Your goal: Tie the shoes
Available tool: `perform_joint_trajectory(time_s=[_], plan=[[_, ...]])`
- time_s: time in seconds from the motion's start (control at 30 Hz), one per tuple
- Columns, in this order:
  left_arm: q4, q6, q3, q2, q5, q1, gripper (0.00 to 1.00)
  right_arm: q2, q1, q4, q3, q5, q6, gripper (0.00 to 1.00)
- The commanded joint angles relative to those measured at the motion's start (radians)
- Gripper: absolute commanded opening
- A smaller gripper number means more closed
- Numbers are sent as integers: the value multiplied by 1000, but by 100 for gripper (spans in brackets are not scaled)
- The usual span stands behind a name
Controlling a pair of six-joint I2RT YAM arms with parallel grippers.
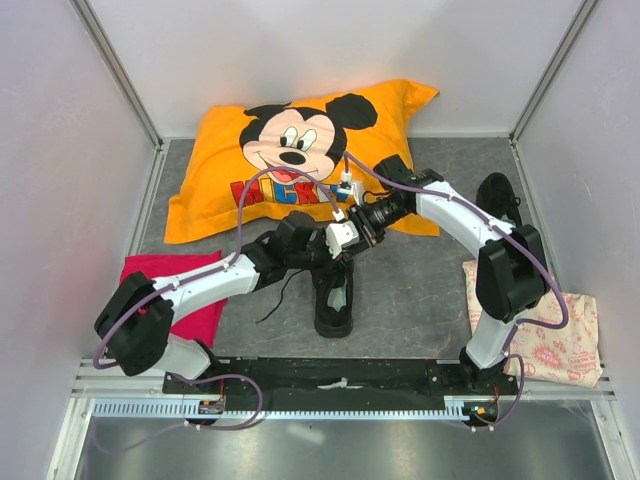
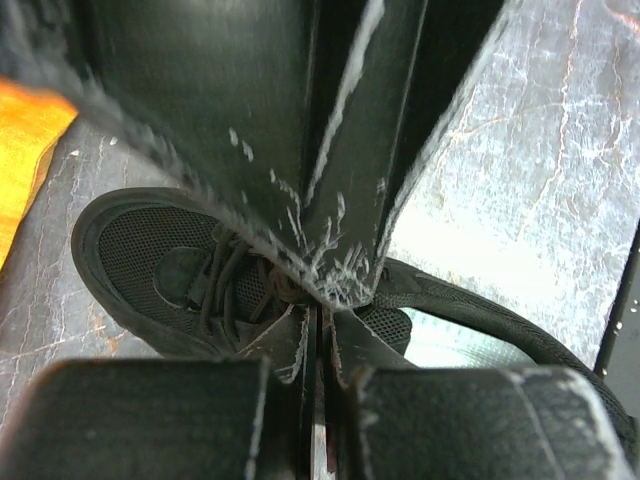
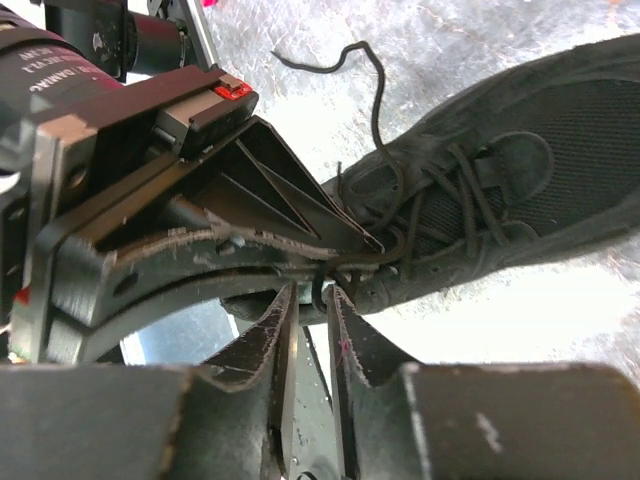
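One black shoe lies mid-table, toe toward the pillow, and shows in both wrist views. The other shoe lies by the right wall. Both grippers meet over the nearer shoe's laces. My left gripper is shut, with a thin black lace running out from its tips. My right gripper stands slightly open, and a short loop of lace hangs in the gap between its fingertips. One lace end trails loose on the table.
An orange Mickey Mouse pillow lies behind the shoe. A red cloth sits under the left arm and a patterned pale cloth lies at the right. Walls close in the left, back and right sides.
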Motion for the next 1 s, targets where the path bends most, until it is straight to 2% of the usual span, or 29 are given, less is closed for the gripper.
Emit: perform_joint_trajectory(time_s=[0.0, 0.17, 0.4, 0.5, 0.97], plan=[[112, -46, -43, -17, 17, 6, 1, -46, -57, -9, 58, -36, 15, 25], [133, -38, -62, -20, 27, 11, 2, -57, -87, -19, 54, -16, 14, 27], [150, -35, -67, -27, 33, 11, 2, -37, -81, -10, 24, 28, -9, 38], [158, -37, -57, -26, 40, 11, 2, -28, -68, -9, 24, 31, -11, 40], [170, -34, -48, -24, 49, 11, 2, -16, -31, 36, -8, 36, 5, 39]])
